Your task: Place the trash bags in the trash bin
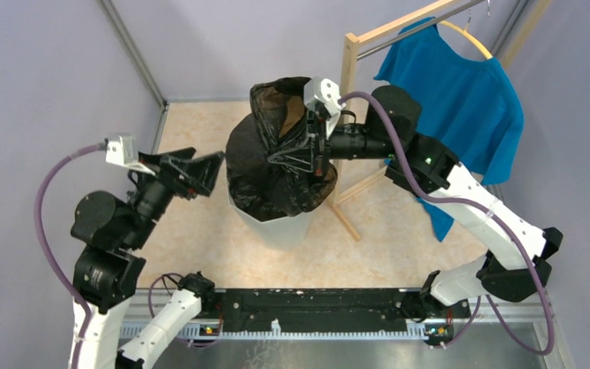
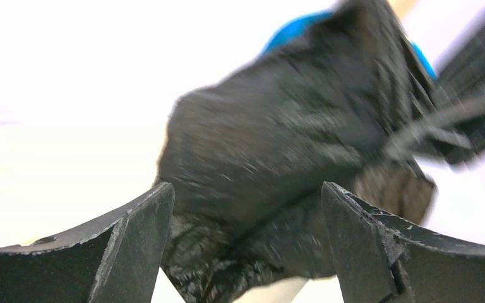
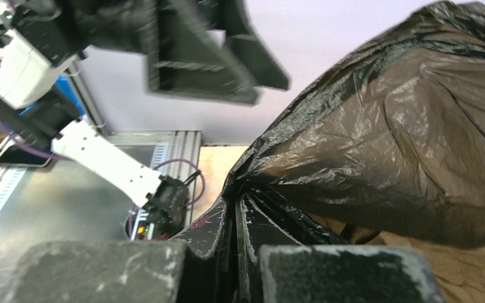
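Note:
The black trash bag [image 1: 265,157] is bunched over the top of the white faceted trash bin [image 1: 280,228] and hides its mouth. My right gripper [image 1: 307,157] is shut on a fold of the bag over the middle of the bin; in the right wrist view the jaws [image 3: 235,208] pinch thin black plastic, and the bag [image 3: 391,132] billows to the right. My left gripper [image 1: 213,165] is open just left of the bag, not touching it. In the left wrist view the bag [image 2: 278,145] fills the gap between the spread fingers [image 2: 132,246].
A wooden rack [image 1: 348,92] with a blue shirt [image 1: 469,100] on a hanger stands to the right of the bin. Grey walls close in left, back and right. A metal rail [image 1: 315,307] with the arm bases runs along the near edge.

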Robot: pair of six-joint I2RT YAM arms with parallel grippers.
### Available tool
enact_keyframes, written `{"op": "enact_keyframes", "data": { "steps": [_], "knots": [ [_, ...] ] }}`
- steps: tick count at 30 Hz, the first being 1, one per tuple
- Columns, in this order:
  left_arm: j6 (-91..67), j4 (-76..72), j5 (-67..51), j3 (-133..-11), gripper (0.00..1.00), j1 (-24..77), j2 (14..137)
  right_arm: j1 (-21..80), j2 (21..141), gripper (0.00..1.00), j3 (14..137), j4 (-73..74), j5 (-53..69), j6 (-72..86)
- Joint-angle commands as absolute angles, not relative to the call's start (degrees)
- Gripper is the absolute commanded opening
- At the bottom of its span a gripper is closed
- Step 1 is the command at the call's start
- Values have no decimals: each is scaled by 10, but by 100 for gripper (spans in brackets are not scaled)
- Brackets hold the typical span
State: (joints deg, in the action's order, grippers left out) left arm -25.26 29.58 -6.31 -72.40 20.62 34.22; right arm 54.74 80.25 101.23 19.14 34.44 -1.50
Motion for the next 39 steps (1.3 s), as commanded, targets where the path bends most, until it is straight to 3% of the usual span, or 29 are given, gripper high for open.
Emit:
{"op": "enact_keyframes", "data": {
  "steps": [1,10,14,20,25,31,39],
  "knots": [
    [-306,322,63,-806,95,206,460,549,763,0,1010,199,402,-28],
    [-244,265,8,-962,99,204,656,549,772,0,950,111,472,49],
    [-290,253,-175,-1012,98,184,742,550,778,0,948,90,497,68],
    [-334,92,-488,-973,95,175,809,552,785,0,945,83,511,80],
    [-308,67,-652,-915,84,177,831,554,783,0,941,76,514,81],
    [-132,213,-626,-844,78,177,744,554,779,0,939,80,504,70],
    [-126,240,-462,-749,62,178,646,554,779,0,937,87,472,58]
  ]
}}
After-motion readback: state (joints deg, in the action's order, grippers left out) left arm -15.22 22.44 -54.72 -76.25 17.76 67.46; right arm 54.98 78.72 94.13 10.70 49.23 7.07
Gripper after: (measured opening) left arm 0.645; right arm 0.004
